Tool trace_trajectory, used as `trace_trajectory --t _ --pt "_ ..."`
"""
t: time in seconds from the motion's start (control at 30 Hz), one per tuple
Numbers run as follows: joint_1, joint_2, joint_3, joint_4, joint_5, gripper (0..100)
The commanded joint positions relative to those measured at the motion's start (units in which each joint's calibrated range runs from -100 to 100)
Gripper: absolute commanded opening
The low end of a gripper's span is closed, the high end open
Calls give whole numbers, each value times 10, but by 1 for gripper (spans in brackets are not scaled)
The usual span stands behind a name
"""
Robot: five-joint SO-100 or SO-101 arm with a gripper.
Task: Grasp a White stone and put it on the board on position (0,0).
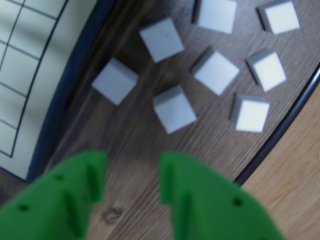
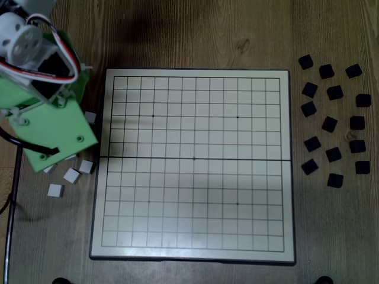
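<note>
in the wrist view the green gripper (image 1: pixel 132 172) hangs with jaws apart and empty; the nearest white stone (image 1: pixel 174 108) lies on the tabletop (image 1: pixel 135 145) at 12 o'clock, the board (image 1: pixel 30 75) at 10 o'clock.

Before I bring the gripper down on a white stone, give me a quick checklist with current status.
1. Gripper open: ok, the green fingers stand apart with nothing between them.
2. Target in line: not ok, the nearest White stone sits slightly right of the gap in the wrist view.
3. Room around that stone: ok, it touches no neighbour.
4. Board clear of stones: ok in the fixed view.
5. Position (0,0) free: ok.
6. Height above the table: cannot tell.
</note>
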Motion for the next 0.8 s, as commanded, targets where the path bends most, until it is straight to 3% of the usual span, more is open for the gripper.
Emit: trace_trajectory --t 0.0,0.77 --pt "7 -11 -20 -13 13 10" --pt "30 43 -20 -42 73 14"
